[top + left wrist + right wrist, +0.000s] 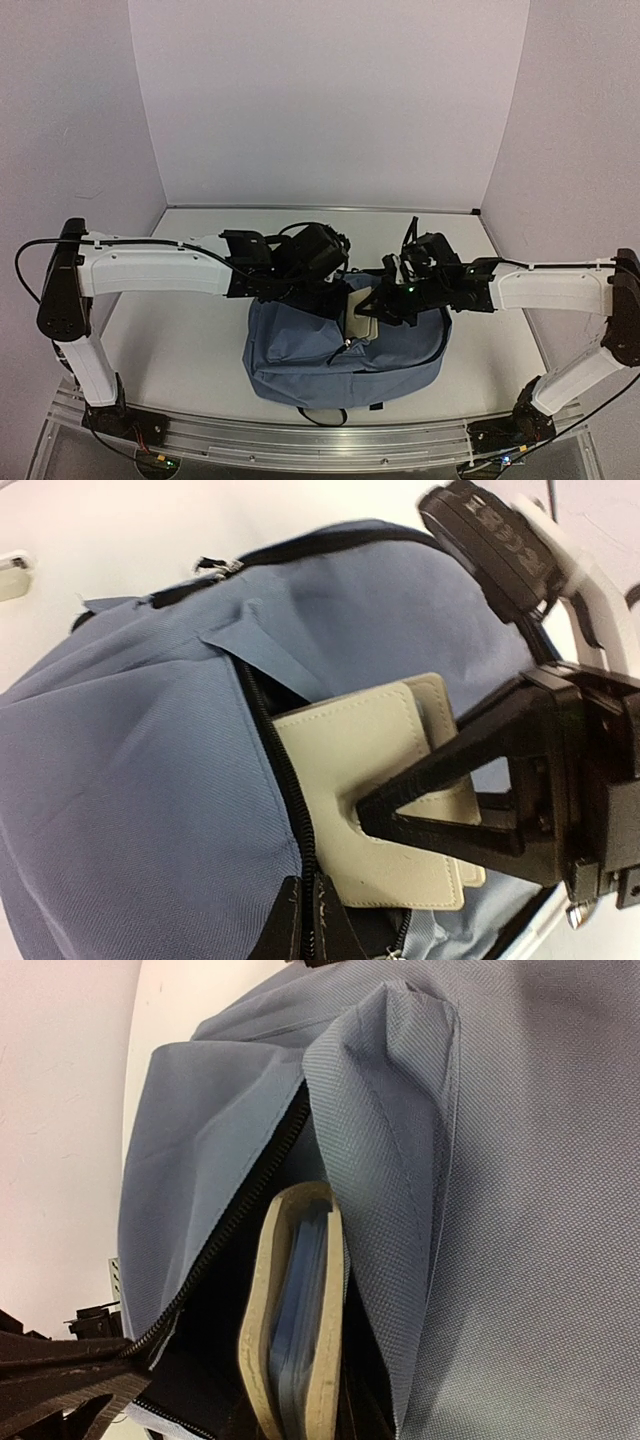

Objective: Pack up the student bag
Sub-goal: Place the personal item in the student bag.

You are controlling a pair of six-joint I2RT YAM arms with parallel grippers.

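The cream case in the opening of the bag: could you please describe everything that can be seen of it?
The cream case is flat and rectangular, with rounded corners and a stitched border; it looks like leather. Seen edge-on in the right wrist view, it is two cream covers with bluish sheets between them. It stands tilted in the open zip mouth of the student bag, partly inside, and the blue fabric touches it. The right gripper has a black finger across its face; whether the case is gripped cannot be told.

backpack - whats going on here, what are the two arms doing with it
The left gripper is pinched shut on the zip edge of the student bag, holding the opening apart. The right gripper grips a cream case that sits part way into that opening.
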